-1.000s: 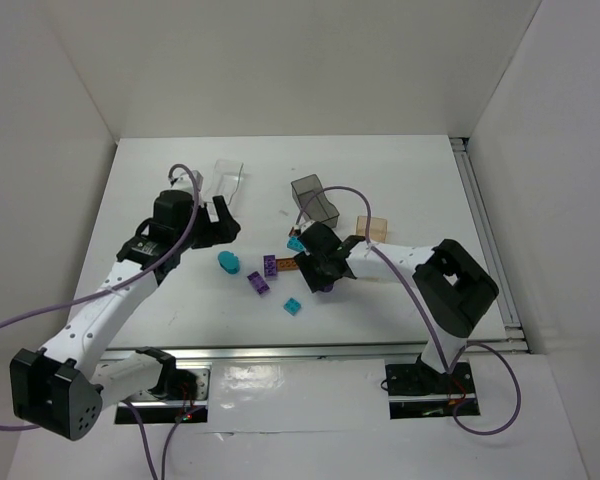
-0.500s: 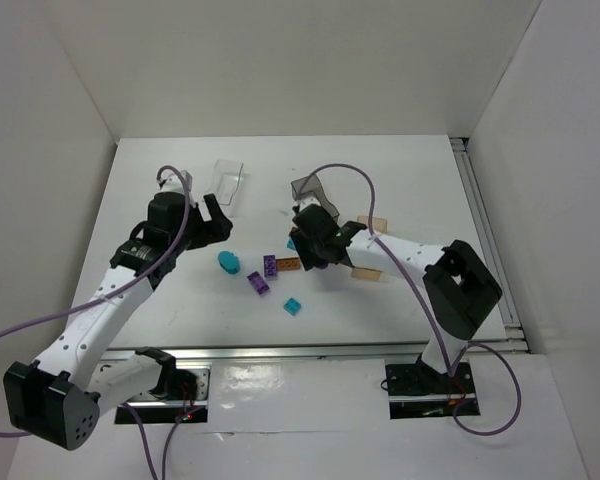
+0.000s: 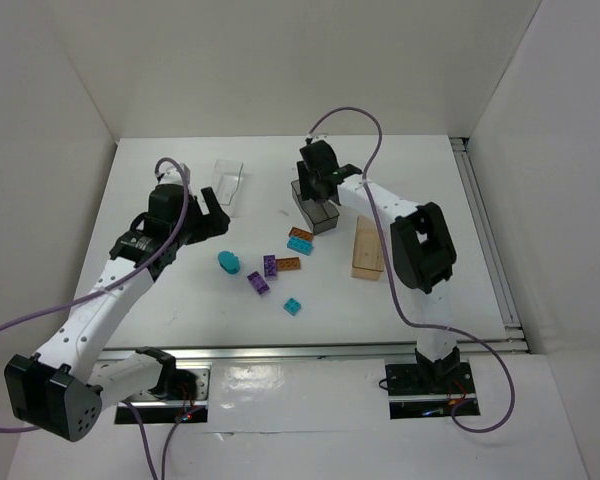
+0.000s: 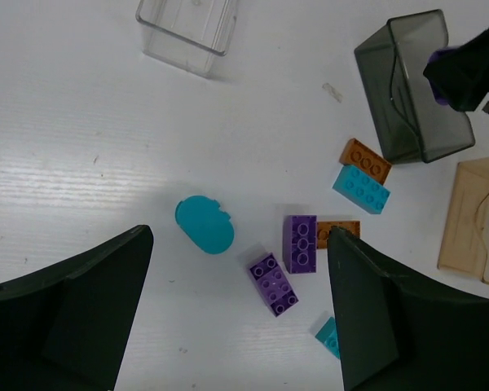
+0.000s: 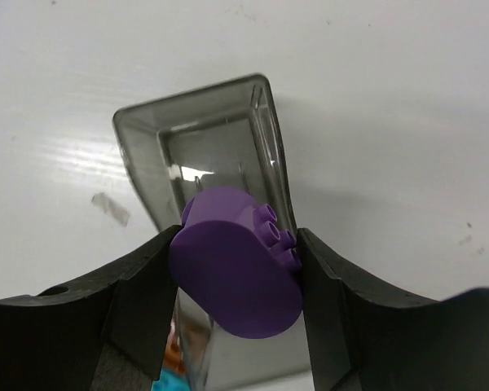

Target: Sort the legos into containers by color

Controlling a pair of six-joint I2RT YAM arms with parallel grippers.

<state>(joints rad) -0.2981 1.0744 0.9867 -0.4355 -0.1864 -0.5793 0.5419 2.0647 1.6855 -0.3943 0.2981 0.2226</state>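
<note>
In the upper middle of the top view, the right pincer is clamped on a purple oval lego, hanging right over the open smoky grey bin. The left pincer is spread wide above the loose stuff on the worktop: a teal oval, a purple brick just beside a second purple brick, plus an orange brick touching a teal brick. In the left wrist view the clear bin sits at the top, left of centre, and the tan bin is at the right edge.
</note>
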